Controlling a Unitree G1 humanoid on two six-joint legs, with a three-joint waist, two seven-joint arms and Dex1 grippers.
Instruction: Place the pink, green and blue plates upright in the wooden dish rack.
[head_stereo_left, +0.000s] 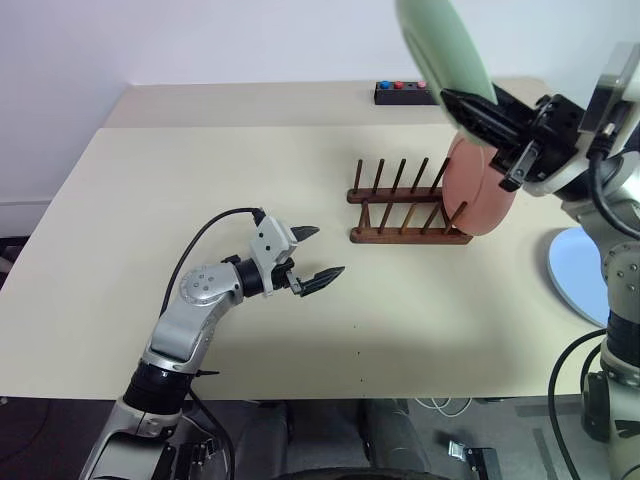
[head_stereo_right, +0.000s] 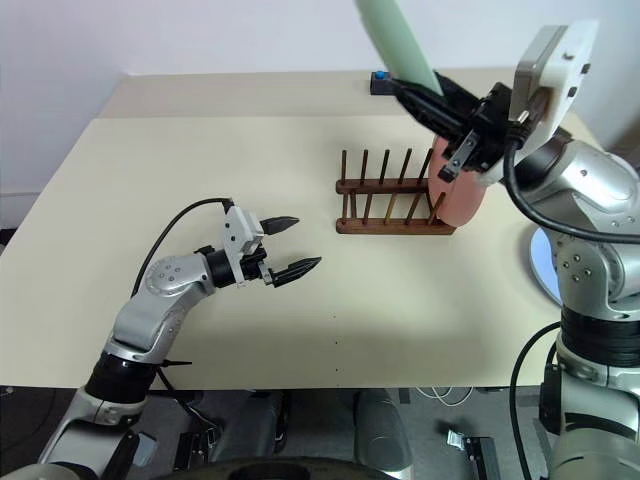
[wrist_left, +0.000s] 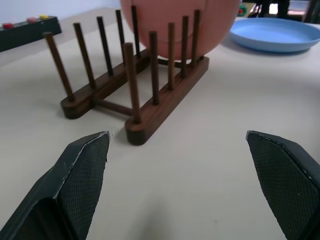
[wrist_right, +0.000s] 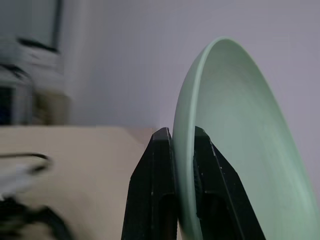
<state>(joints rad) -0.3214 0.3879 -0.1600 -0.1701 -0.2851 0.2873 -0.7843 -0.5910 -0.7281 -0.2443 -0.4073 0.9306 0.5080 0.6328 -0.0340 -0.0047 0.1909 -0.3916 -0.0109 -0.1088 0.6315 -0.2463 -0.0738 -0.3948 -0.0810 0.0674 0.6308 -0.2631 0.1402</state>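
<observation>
A: The worktop (head_stereo_left: 150, 230) has the wooden dish rack (head_stereo_left: 400, 205) at centre right, the pink plate (head_stereo_left: 478, 190) upright in its right end.

B: The right end effector (head_stereo_right: 425, 100), clamped on the green plate (head_stereo_left: 445, 50) at upper right, may knock pink over. The left end effector (head_stereo_left: 318, 255) is agape.

Silver-grey arms, black cables; left claw (head_stereo_left: 318, 253) black, pointed, textured pads (wrist_left: 85, 170).
</observation>
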